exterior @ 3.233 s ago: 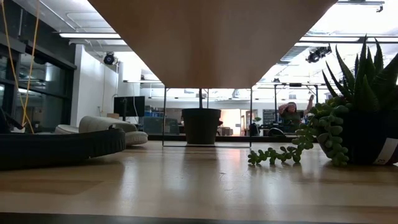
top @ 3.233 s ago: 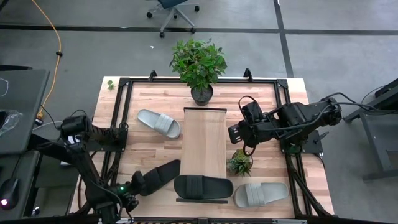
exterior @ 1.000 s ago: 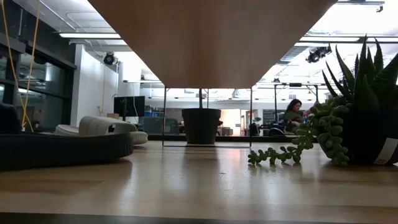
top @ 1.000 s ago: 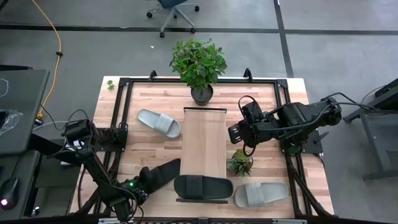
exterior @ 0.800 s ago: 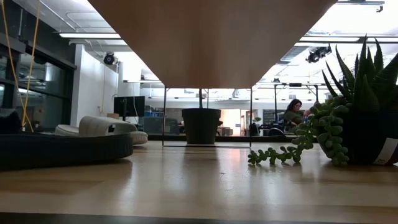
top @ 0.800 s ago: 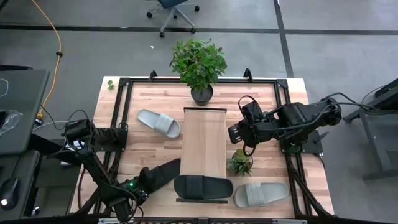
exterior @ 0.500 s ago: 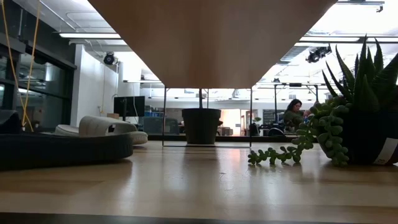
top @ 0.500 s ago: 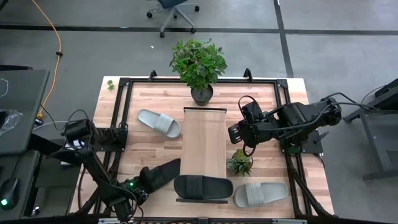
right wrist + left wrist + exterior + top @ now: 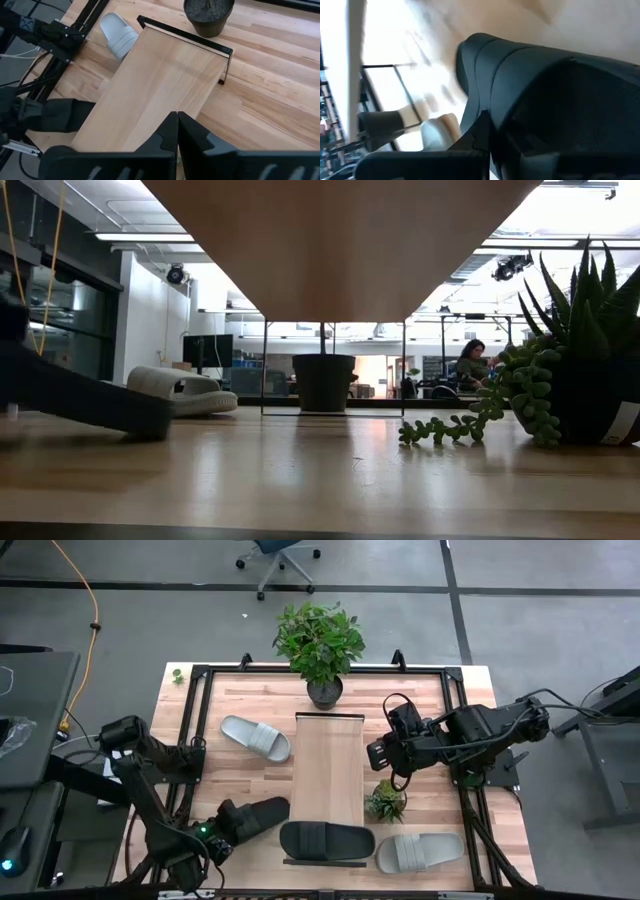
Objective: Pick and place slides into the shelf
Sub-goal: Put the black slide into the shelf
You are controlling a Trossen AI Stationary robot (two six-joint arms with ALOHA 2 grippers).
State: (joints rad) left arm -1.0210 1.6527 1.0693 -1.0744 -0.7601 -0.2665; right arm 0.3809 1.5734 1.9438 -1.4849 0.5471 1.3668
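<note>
My butcher-block bench (image 9: 250, 772) stands on grey floor, an office chair (image 9: 277, 558) beyond its far edge. The shelf (image 9: 327, 772) runs down its middle. My left gripper (image 9: 222, 833), near the front-left corner, is clamped on 1 black slide (image 9: 256, 819), tilted in the low view. My right gripper (image 9: 376, 754), fingers together, hovers beside the shelf. No writing is legible.

In the low view, the shelf (image 9: 340, 240) fills the upper part and its top face is out of sight. A black slide (image 9: 85, 402) is blurred and cut off at the left edge. In the left wrist view that black slide (image 9: 555, 100) fills the lower right of the picture, fairly sharp and running off its edges. In the high view, the left pincer (image 9: 222, 836) is largely hidden by its own dark arm.
</note>
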